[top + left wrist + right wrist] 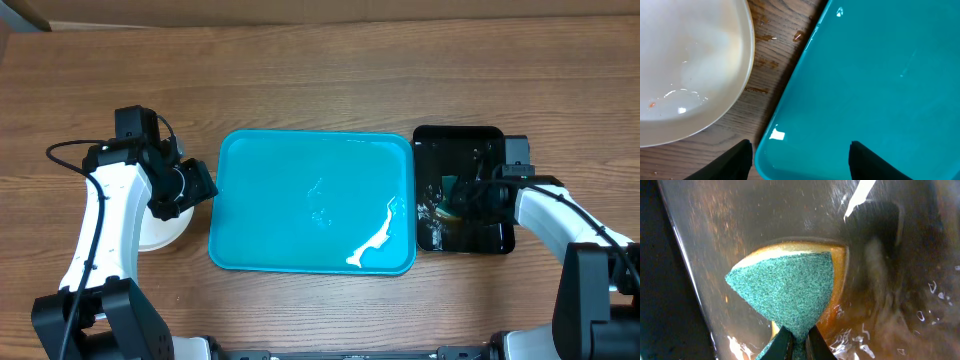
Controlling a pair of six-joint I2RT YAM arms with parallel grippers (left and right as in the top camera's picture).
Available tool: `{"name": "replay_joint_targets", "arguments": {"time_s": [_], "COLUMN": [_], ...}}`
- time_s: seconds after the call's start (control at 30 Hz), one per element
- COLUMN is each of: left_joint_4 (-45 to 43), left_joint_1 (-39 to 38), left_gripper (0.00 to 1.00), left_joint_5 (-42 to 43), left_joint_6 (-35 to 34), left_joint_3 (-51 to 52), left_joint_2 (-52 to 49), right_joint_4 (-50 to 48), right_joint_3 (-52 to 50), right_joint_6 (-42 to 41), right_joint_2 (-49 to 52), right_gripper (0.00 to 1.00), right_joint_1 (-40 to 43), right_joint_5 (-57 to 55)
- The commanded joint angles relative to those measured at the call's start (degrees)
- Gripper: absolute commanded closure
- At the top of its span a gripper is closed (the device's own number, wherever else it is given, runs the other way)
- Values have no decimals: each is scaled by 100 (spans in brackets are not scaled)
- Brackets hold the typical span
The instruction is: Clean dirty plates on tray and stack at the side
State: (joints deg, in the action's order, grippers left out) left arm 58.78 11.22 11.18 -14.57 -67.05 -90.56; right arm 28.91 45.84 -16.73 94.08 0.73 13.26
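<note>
The turquoise tray (300, 200) lies mid-table, holding only a white wet streak near its front right corner. A white plate (165, 232) rests on the wood left of it, partly hidden under my left arm; in the left wrist view the plate (690, 65) looks wet, with a tiny orange speck. My left gripper (196, 185) hovers open and holds nothing (801, 162), its jaws straddling the tray's left rim (790, 105). My right gripper (452, 203) is down in the black tray, shut (799, 347) on a green-and-yellow sponge (785, 287).
The small black tray (460, 140) sits right of the turquoise one, holding brownish water (875, 280). Droplets and small stains mark the wood (767, 50) between plate and tray. A cable (60, 150) loops off the left arm.
</note>
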Motion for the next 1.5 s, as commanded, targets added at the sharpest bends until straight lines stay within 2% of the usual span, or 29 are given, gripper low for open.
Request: {"name": "replay_joint_targets", "arguments": {"time_s": [0.0, 0.17, 0.33, 0.57, 0.8, 0.87, 1.0, 1.07, 1.1, 1.13, 1.23, 1.27, 1.33, 1.47], "left_joint_4": [11, 9, 13, 13, 17, 15, 15, 26, 35, 42, 50, 48, 39, 33], "left_joint_1": [-39, -39, -39, -39, -39, -39, -39, -39, -39, -39, -39, -39, -39, -39], "left_gripper": [37, 36, 36, 36, 36, 35, 35, 35, 35, 35, 35, 35, 35, 34], "left_joint_5": [31, 26, 26, 31, 28, 28, 28, 28, 28, 28, 26, 28, 28, 28], "left_joint_6": [131, 131, 131, 129, 131, 131, 131, 131, 131, 131, 133, 133, 133, 133], "left_joint_3": [-17, -17, -17, -17, -17, -17, -17, -17, -17, -17, -17, -17, -17, -17], "left_joint_2": [-9, -9, -9, -9, -9, -9, -9, -9, -9, -9, -9, -9, -9, -9], "right_joint_4": [400, 1263, 1681, 1110, -129, -236, -256, -269, -264, -203, 133, 291, 584, 1198], "right_joint_3": [149, 925, 1163, 494, -345, -411, -411, -409, -407, -380, -146, 2, 317, 1073], "right_joint_6": [260, 820, 822, 822, 822, 822, 822, 822, 820, 811, 802, 802, 802, 807], "right_joint_2": [59, -295, -352, -343, -341, -341, -343, -343, -343, -343, -350, -356, -396, -579], "right_gripper": [96, 96, 96, 96, 94, 81, 79, 75, 62, 39, 14, 9, 3, 0], "right_joint_1": [-33, -35, -35, -39, -39, -39, -39, -33, -33, -33, -33, -33, -33, -33], "right_joint_5": [157, 133, 138, 138, 136, 138, 138, 138, 140, 140, 133, 98, -44, -326]}}
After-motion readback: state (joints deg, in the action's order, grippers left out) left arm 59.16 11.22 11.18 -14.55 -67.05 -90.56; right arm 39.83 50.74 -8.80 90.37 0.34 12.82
